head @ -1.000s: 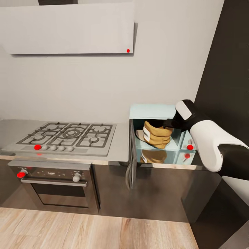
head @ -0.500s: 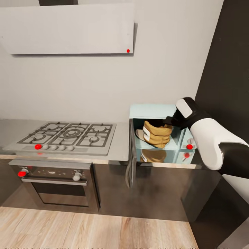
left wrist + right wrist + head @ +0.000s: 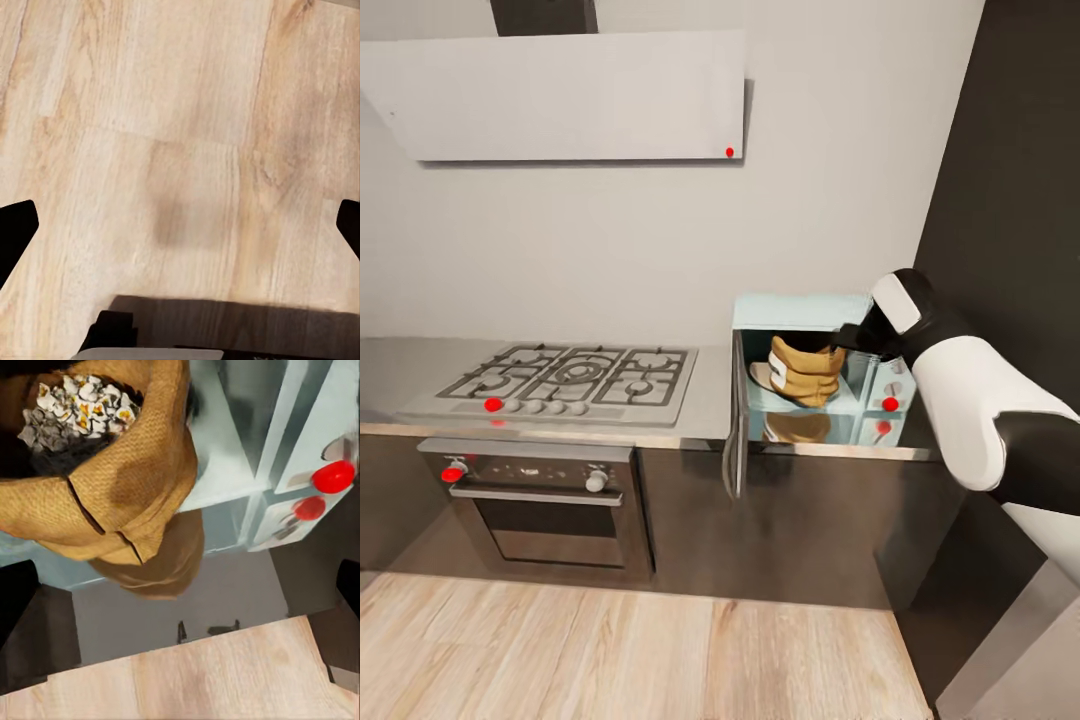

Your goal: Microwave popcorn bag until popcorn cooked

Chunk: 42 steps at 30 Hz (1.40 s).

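Head view: the popcorn bag (image 3: 801, 370) stands inside the open microwave (image 3: 815, 372) at the right end of the countertop (image 3: 705, 415), door swung wide; the right gripper (image 3: 844, 340) reaches its rim, though whether it grips is hard to tell there.

Left wrist view: the left gripper (image 3: 180, 229) hangs spread and empty over the floor (image 3: 172, 135).

Right wrist view: right fingers apart, bag free, popcorn (image 3: 79, 406) visible inside; the risk is the retreating arm snagging the bag and tipping it out, or a door shut on it.

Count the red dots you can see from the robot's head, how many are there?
4. One on the range hood, one on the hob, one on the oven, and one on the microwave panel. More may be hidden.
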Available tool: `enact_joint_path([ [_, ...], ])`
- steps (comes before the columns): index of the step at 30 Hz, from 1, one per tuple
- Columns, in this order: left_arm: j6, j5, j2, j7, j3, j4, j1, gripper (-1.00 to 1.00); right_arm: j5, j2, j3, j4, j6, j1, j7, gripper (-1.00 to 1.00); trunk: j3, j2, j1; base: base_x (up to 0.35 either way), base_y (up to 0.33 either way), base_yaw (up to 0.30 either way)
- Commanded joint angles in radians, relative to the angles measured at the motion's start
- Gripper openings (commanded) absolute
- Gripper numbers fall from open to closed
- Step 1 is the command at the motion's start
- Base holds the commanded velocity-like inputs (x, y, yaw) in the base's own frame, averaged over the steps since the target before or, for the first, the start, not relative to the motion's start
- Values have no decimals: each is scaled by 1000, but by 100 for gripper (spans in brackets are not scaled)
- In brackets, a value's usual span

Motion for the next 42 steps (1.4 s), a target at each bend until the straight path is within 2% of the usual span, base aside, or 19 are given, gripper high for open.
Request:
enact_joint_path([
  [1, -3, 1, -1, 0, 4, 1, -1, 100, -10, -2, -1, -18, 2, 1, -8, 100, -1, -1, 0, -13, 0, 0],
  [5, -3, 1, -2, 0, 3, 0, -1, 100, -9, -10, 9, -184, 2, 31, 33, 100, -1, -1, 0, -3, 0, 0],
  [9, -3, 1, -2, 0, 3, 1, -1, 100, -10, -28, 11, -309, 2, 96, 73, 100, -1, -1, 0, 0, 0, 0],
  [12, -3, -3, -2, 0, 3, 1, -1, 100, -5, -30, 31, -540, 2, 228, 114, 100, -1, -1, 0, -166, 0, 0],
  [14, -3, -5, -2, 0, 3, 1, -2, 100, -3, -30, 80, -687, 2, 303, 119, 100, -1, -1, 0, -313, 0, 0],
  [17, -3, -6, -2, 0, 3, 0, -2, 100, -2, -32, 109, -793, 2, 395, 119, 100, -1, -1, 0, -337, 0, 0],
  [20, -3, -4, -2, 0, 3, 1, -2, 100, 0, -48, 117, -961, 2, 522, 118, 100, -1, -1, 0, -224, 0, 0],
  [21, -3, -1, -3, 0, 4, 1, -2, 100, 1, -55, 118, -1057, 2, 602, 118, 100, -1, -1, 0, -54, 0, 0],
  [24, -3, 2, -8, 1, 9, -1, -2, 100, 3, -60, 121, -1149, -6, 774, 124, 100, -1, -1, 0, -20, 0, 0],
  [27, -3, 3, -10, 1, 9, -1, -2, 100, 6, -77, 163, -1157, -162, 882, 164, 100, -1, -1, 0, -2, 0, 0],
  [29, -3, 4, -10, 2, 11, -1, -2, 100, 7, -91, 187, -1137, -229, 906, 178, 100, -1, -1, 0, 0, 0, 0],
  [31, -3, 5, -9, 4, 14, -1, -2, 100, 10, -95, 198, -1120, -370, 949, 177, 100, -1, -1, 0, 0, 0, 0],
  [32, -3, 3, -6, 3, 12, -1, -2, 100, 48, -92, 210, -1116, -500, 992, 175, 100, -1, -1, 0, 0, 0, 0],
  [33, -3, 1, -6, 2, 10, -1, -2, 100, 91, -90, 226, -1115, -559, 1005, 175, 100, -1, -1, 0, 0, 0, 0],
  [35, -3, 3, -3, 2, 12, -1, -2, 100, 229, -85, 278, -1105, -654, 1020, 177, 100, -1, -1, 0, 0, 0, 0],
  [36, -3, 3, -3, 2, 12, -1, -2, 100, 251, -81, 284, -1081, -672, 1019, 178, 100, -1, -1, 0, 0, 0, 0],
  [39, -3, 5, -4, 3, 14, -1, -2, 100, 282, -49, 292, -827, -791, 917, 209, 100, -1, -1, 0, 0, 0, 0],
  [41, -3, 6, -4, 3, 14, -1, -2, 100, 286, -39, 293, -590, -910, 813, 281, 100, -1, -1, 0, 0, 0, 0],
  [42, -3, 6, -4, 4, 14, -1, -2, 100, 286, -31, 292, -399, -999, 727, 361, 100, -1, -1, 0, 0, 0, 0],
])
